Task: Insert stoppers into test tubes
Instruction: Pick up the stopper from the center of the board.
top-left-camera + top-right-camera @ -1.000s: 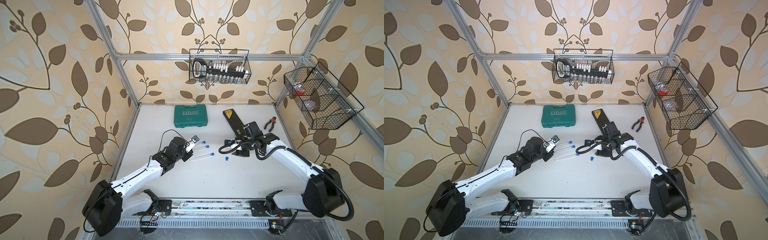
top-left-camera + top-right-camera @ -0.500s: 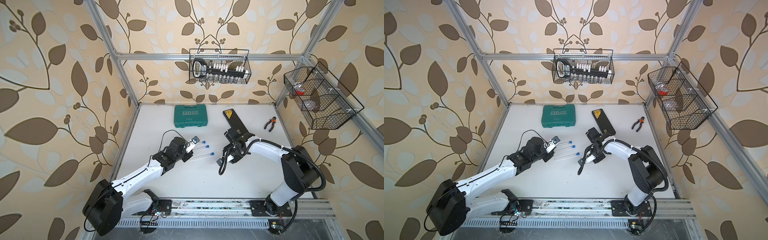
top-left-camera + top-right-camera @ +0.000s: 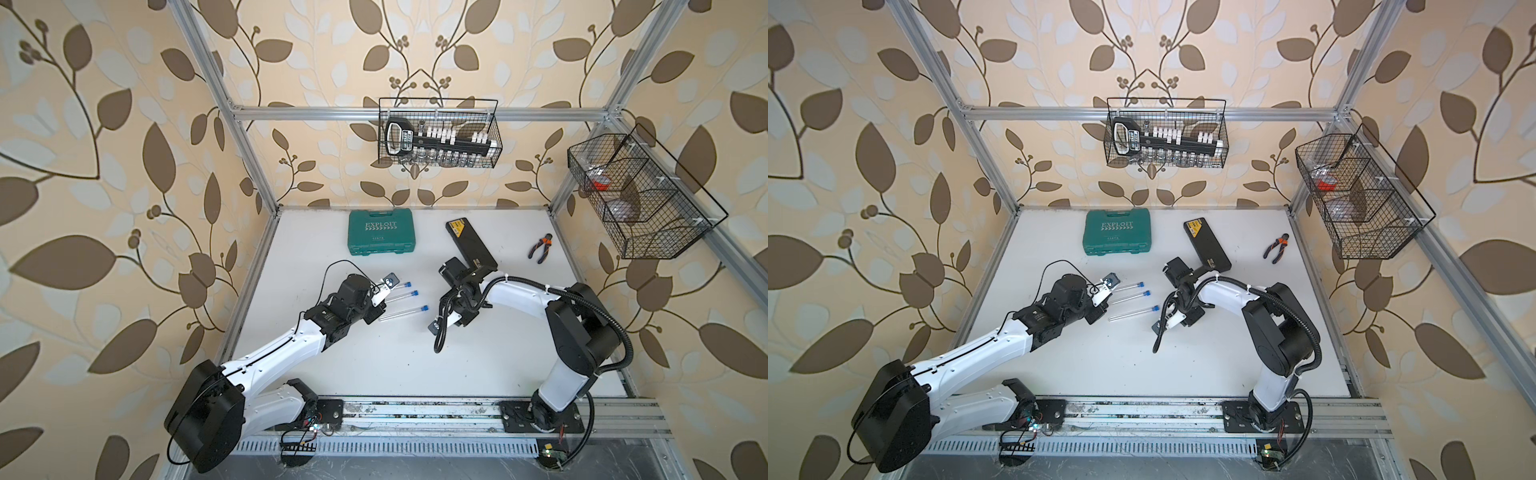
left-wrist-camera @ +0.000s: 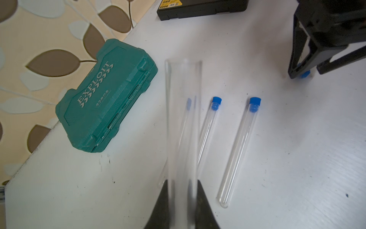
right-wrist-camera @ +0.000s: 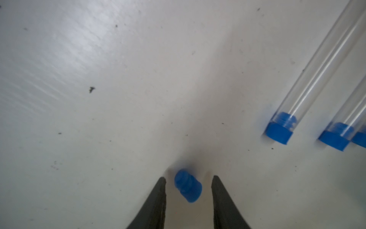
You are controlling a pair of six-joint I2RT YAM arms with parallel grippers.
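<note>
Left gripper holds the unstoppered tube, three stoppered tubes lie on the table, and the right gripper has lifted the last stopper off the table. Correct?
Not lifted: the right wrist view shows the last stopper lying on the table between the right gripper's open jaws, gaps either side. The left gripper holds the unstoppered tube, and three stoppered tubes lie there.

**Table layout**

The tool case (image 3: pixel 381 231) is lying upper centre on the table (image 3: pixel 415 365), the flat box (image 3: pixel 471 243) right of it, the pliers (image 3: pixel 540 248) farther right. Three test tubes (image 3: pixel 401 301) are lying mid-frame below the tool case. A loose stopper (image 5: pixel 188 185) is sitting right of them, under the right gripper (image 3: pixel 440 326).
</note>
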